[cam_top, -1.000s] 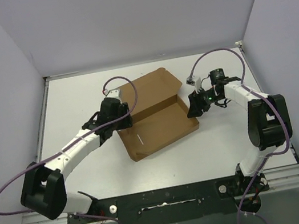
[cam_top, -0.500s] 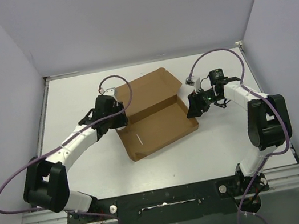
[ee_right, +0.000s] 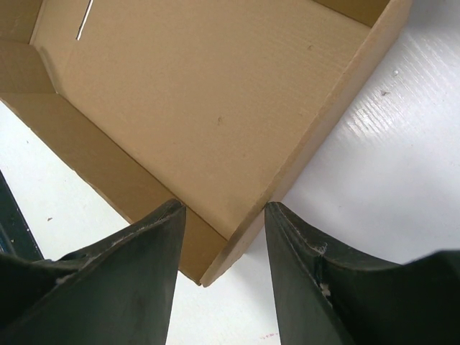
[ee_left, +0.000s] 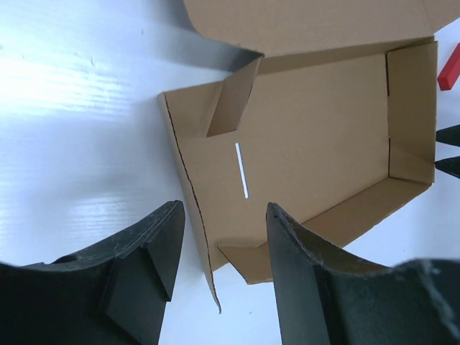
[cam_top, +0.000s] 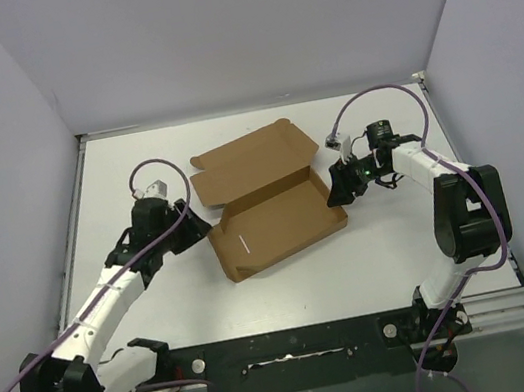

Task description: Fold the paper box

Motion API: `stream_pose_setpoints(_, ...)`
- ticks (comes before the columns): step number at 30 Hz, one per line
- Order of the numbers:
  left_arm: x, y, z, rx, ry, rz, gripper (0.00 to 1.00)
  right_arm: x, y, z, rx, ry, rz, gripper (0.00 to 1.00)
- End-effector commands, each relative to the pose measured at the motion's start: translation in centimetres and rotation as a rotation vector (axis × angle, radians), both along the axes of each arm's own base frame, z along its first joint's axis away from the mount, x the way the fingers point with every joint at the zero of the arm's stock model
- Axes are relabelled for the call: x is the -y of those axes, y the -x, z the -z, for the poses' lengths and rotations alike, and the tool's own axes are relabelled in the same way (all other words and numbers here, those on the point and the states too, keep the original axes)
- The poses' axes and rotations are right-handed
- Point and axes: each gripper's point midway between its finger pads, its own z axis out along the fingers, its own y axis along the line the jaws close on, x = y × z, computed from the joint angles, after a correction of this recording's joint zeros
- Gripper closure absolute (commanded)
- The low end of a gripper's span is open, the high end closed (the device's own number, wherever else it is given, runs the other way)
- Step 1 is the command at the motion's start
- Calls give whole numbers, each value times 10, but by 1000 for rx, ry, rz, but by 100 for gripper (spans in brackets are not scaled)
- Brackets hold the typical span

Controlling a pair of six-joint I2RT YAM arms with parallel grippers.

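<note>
While open, paper box [cam_top: 277, 222] on table [cam_top: 404, 252].

My pincer [ee_left: 224, 208] hangs with its two black fingers [ee_left: 144, 273] parted and nothing clasped between them. Past the tips the paper box [ee_left: 316, 129] lies open on the white table [ee_left: 72, 108], its near corner showing in the gap. Its walls stand up, a short inner flap [ee_left: 233, 97] rises at the far left corner, and a thin white slit [ee_left: 242, 170] marks the floor. The lid panel [ee_left: 309, 21] spreads beyond. At the right edge I see a small red block [ee_left: 449, 66] and two dark tips [ee_left: 451, 135]
</note>
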Motion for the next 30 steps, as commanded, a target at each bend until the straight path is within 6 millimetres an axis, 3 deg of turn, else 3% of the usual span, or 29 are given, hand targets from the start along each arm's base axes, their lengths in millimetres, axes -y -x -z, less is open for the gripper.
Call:
stream_pose_setpoints(1, 18, 3, 4, -74, 100, -23, 52, -6, 1, -6, 15, -33, -20, 51)
stream_pose_setpoints(11, 23, 4, 48, -236, -30, -33, 49, -7, 1, -6, 14, -34, -21, 51)
stream_pose_setpoints(14, 25, 0, 54, -232, -31, -32, 60, -7, 2, -5, 11, -36, -23, 51)
stream_pose_setpoints(16, 28, -4, 51, -218, -21, -22, 73, -7, 2, -5, 10, -37, -23, 51)
stream_pose_setpoints(18, 30, -5, 51, -216, -22, -9, 79, -8, 2, -6, 11, -39, -23, 51)
stream_pose_setpoints(21, 36, -15, 34, -177, -20, 16, 88, -8, 2, -5, 9, -41, -24, 51)
stream_pose_setpoints(30, 47, -20, 11, -114, -28, 74, 98, -12, 3, -3, -8, -49, -22, 52)
